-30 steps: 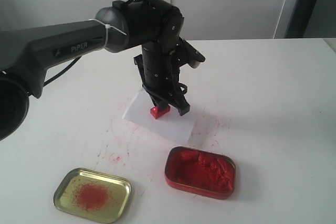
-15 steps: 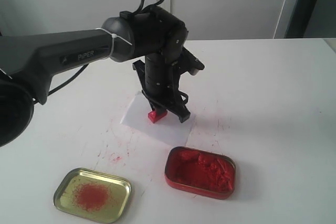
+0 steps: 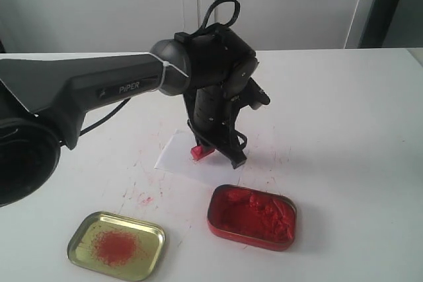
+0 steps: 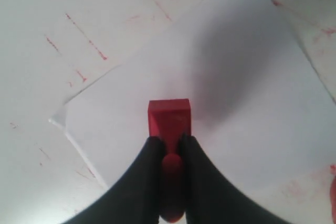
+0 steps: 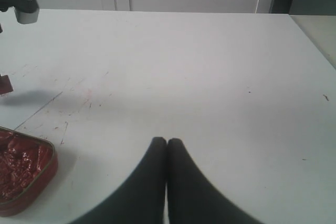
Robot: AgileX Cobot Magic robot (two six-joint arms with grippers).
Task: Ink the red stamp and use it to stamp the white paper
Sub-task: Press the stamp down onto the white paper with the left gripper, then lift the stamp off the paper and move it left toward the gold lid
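My left gripper is shut on the red stamp, gripping its knobbed handle with the square base pointing down. The stamp sits on or just above the white paper; contact cannot be told. The paper lies on the table, partly hidden by the arm in the exterior view. My right gripper is shut with nothing in it, over bare table off to the right, and does not show in the exterior view.
A red tin of lumpy ink paste lies in front of the paper. A shallow gold tin with a red smear sits at the front left. Red ink specks mark the tabletop around the paper.
The left arm has moved slightly lower, keeping the stamp over the middle of the paper.
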